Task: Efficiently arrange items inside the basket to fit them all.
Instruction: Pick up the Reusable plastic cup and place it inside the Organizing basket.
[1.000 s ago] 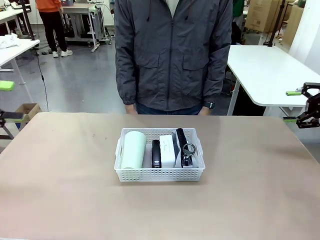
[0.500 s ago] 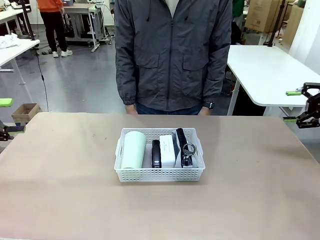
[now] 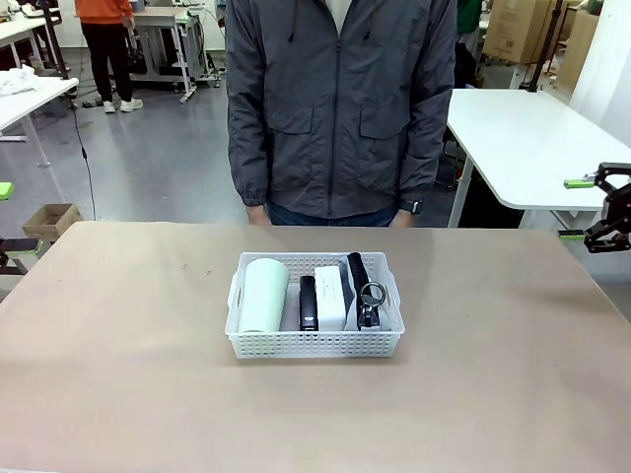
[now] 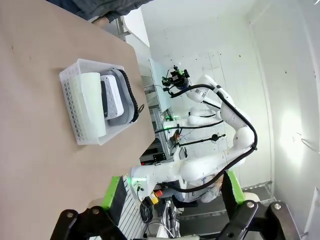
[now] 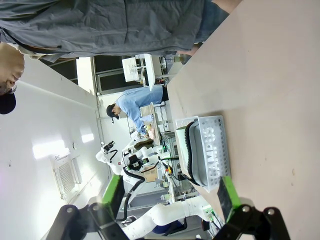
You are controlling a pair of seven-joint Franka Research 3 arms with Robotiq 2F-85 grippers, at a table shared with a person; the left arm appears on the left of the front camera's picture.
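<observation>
The white lattice basket (image 3: 315, 340) sits mid-table. Inside it, side by side, lie the pale green cup (image 3: 263, 294), the black stapler (image 3: 309, 302), the white block (image 3: 330, 296) and the grey pouch (image 3: 357, 276) on edge with its ring pull (image 3: 373, 293). My right gripper (image 3: 577, 209) hangs open past the table's right edge, far from the basket. My left gripper (image 3: 8, 219) is open at the picture's left edge. In the left wrist view the basket (image 4: 75, 105) lies far off beyond my open left gripper (image 4: 172, 192). In the right wrist view the basket (image 5: 215, 150) is beyond my open right gripper (image 5: 170, 196).
A person in a grey jacket (image 3: 340, 108) stands at the table's far edge, hands low by the edge. A white table (image 3: 532, 138) is at the back right. A bare brown tabletop (image 3: 138, 374) surrounds the basket on all sides.
My left gripper has drawn back to the left, almost out of the front view. The right gripper, the basket and its contents have not moved.
</observation>
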